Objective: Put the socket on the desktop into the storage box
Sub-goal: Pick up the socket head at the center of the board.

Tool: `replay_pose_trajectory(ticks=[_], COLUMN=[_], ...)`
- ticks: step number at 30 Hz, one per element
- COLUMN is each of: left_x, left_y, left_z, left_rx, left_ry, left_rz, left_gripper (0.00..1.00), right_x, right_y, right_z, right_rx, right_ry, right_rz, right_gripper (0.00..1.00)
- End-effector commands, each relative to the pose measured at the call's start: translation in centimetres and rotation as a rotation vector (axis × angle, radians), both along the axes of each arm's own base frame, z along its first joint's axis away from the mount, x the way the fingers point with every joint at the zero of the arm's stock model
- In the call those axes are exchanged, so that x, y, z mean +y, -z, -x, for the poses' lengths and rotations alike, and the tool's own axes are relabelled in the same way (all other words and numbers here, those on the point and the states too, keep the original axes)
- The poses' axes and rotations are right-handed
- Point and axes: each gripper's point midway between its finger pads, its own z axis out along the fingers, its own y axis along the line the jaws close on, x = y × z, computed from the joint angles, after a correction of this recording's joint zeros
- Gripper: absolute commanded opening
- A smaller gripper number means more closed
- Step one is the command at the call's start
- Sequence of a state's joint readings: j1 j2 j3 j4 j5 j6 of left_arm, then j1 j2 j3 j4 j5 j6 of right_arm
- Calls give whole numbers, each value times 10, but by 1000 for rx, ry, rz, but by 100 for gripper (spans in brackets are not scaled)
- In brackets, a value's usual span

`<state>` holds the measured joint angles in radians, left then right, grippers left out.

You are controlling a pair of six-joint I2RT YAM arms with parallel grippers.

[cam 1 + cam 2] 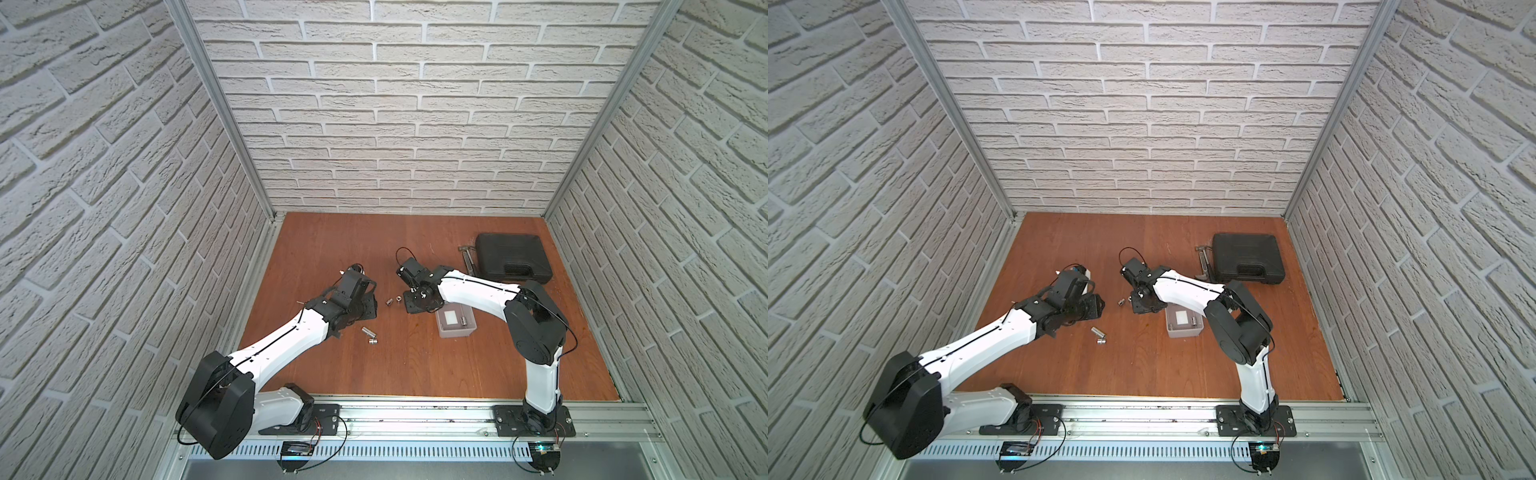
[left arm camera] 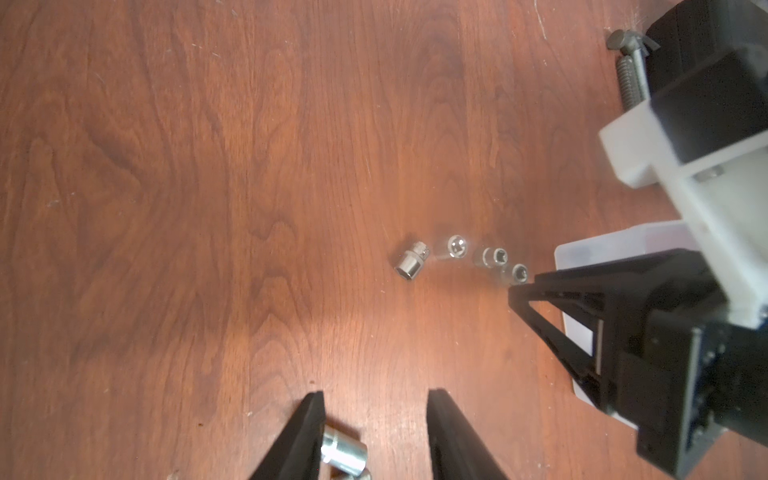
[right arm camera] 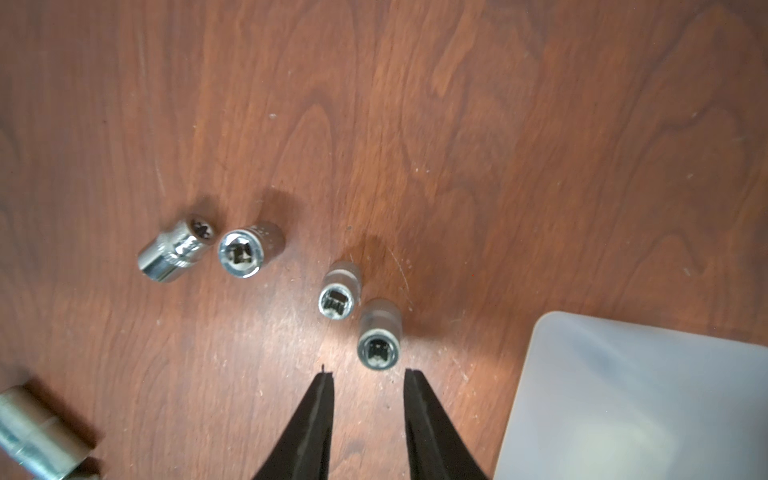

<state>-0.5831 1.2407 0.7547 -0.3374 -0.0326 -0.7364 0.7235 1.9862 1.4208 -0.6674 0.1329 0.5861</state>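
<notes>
**Right hand** (image 3: pixel 369 374): jaws apart and empty, low over the bench (image 3: pixel 457 124). The nearest socket (image 3: pixel 379 347) sits just ahead of its tips, apparently standing on end with the drive hole up. The storage box (image 3: pixel 623 395) lies close alongside. The left hand (image 2: pixel 376 392), jaws also apart, is farther off, so the right arm is better placed for the pick.

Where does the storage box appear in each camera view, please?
Top view: storage box right of centre, by the right arm.
Top view: same spot.
Left wrist: partly hidden behind the right claw.
Right wrist: one corner, beside the right claw.
Shared landmark: the lying socket.
</notes>
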Motion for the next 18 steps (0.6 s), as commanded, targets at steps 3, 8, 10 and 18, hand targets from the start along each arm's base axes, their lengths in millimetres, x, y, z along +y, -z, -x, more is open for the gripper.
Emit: replay_pose_trajectory(ticks=[3, 8, 10, 18], left_x=[3, 4, 4, 2], left_y=[-3, -1, 0, -3], left_z=[-2, 0, 0, -2], left_rx=[-14, -9, -7, -9], left_ry=[-7, -9, -9, -2], left_rz=[8, 9, 8, 14], left_gripper=[46, 46, 46, 46], right_x=[-1, 0, -1, 0], right_y=[5, 4, 4, 11], right_z=[-8, -13, -14, -17], right_rx=[-18, -37, -43, -41], right_ry=[1, -9, -11, -2], right_rz=[26, 34, 42, 38], right_gripper=[35, 34, 35, 34])
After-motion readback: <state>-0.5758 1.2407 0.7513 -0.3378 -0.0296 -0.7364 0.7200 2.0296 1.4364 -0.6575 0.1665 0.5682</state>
